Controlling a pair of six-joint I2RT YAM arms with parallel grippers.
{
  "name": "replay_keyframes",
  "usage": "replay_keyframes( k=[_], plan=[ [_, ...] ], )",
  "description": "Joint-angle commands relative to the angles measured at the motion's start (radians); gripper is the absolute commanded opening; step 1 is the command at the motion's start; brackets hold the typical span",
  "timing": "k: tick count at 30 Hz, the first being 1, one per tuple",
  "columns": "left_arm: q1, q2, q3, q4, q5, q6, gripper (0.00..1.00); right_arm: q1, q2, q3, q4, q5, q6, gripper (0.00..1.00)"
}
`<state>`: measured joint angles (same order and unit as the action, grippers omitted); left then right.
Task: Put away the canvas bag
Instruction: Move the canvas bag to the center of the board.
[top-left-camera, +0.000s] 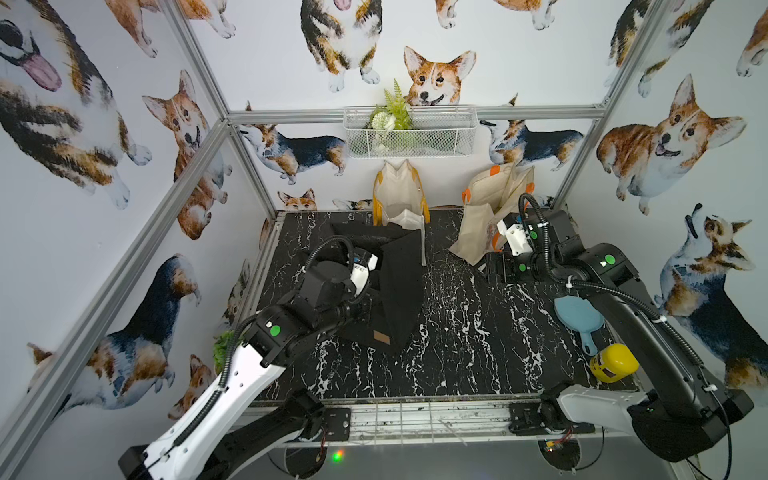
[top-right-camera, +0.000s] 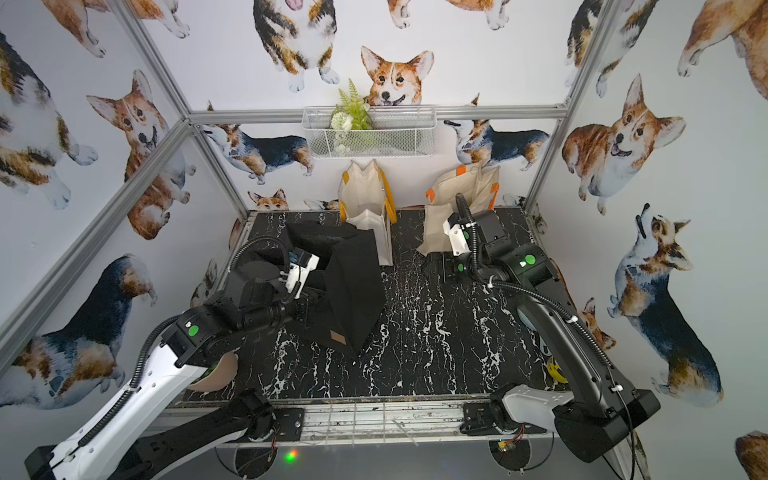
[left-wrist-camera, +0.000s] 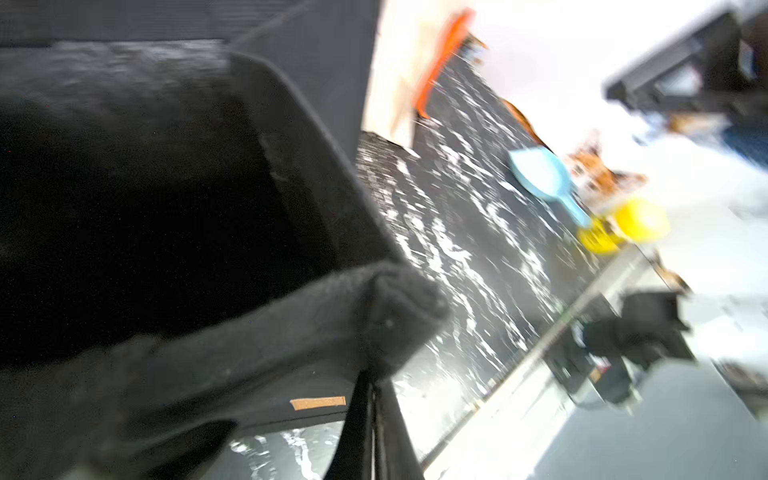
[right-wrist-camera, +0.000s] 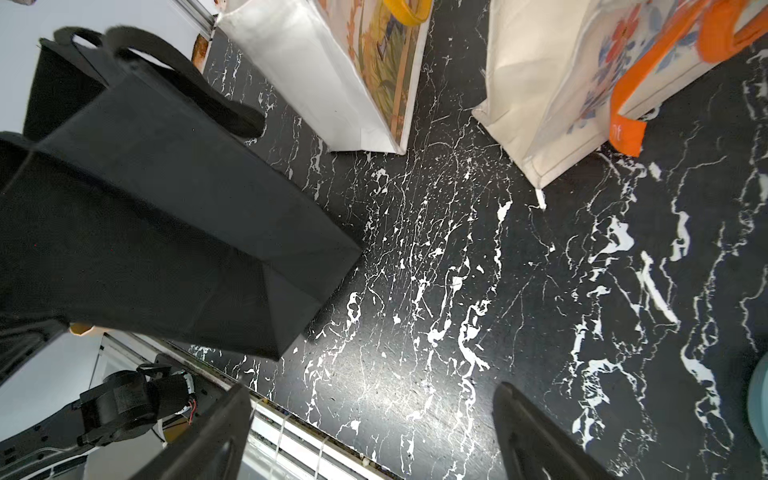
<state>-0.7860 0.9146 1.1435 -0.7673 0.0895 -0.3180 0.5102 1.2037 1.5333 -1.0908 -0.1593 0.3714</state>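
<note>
The black canvas bag (top-left-camera: 399, 291) (top-right-camera: 353, 291) stands tilted on the left half of the marble table (top-left-camera: 457, 340), with its open mouth toward my left arm. My left gripper (top-left-camera: 362, 308) (top-right-camera: 308, 308) is at the bag's mouth. In the left wrist view it (left-wrist-camera: 374, 415) is shut on the bag's black handle (left-wrist-camera: 399, 307), with the tan label (left-wrist-camera: 318, 402) beside it. My right gripper (top-left-camera: 495, 266) (top-right-camera: 437, 266) (right-wrist-camera: 372, 390) stands open over bare table, right of the black bag (right-wrist-camera: 166, 208), with nothing between its fingers.
A cream bag with yellow handles (top-left-camera: 399, 195) and a cream bag with orange handles (top-left-camera: 490, 195) stand at the back wall. Above them hangs a white wire basket (top-left-camera: 440, 137) with a plant. A blue scoop (top-left-camera: 577, 316) and a yellow bottle (top-left-camera: 613, 361) lie at the right edge.
</note>
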Motion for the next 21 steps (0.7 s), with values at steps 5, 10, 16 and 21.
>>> replay_keyframes(
  k=[5, 10, 16, 21],
  plan=[
    [-0.409, 0.191, 0.119, 0.137, -0.211, -0.060, 0.00, -0.127, -0.038, 0.052, -0.089, 0.044, -0.045, 0.92],
    [-0.501, 0.276, 0.150, 0.230, -0.224, -0.093, 0.00, -0.170, -0.055, 0.108, -0.137, 0.081, -0.095, 0.92],
    [-0.537, 0.324, 0.179, 0.266, -0.229, -0.093, 0.00, -0.173, -0.057, 0.110, -0.147, 0.089, -0.115, 0.93],
    [-0.540, 0.303, 0.162, 0.265, -0.205, -0.107, 0.31, -0.174, -0.049, 0.102, -0.124, 0.047, -0.127, 0.94]
  ],
)
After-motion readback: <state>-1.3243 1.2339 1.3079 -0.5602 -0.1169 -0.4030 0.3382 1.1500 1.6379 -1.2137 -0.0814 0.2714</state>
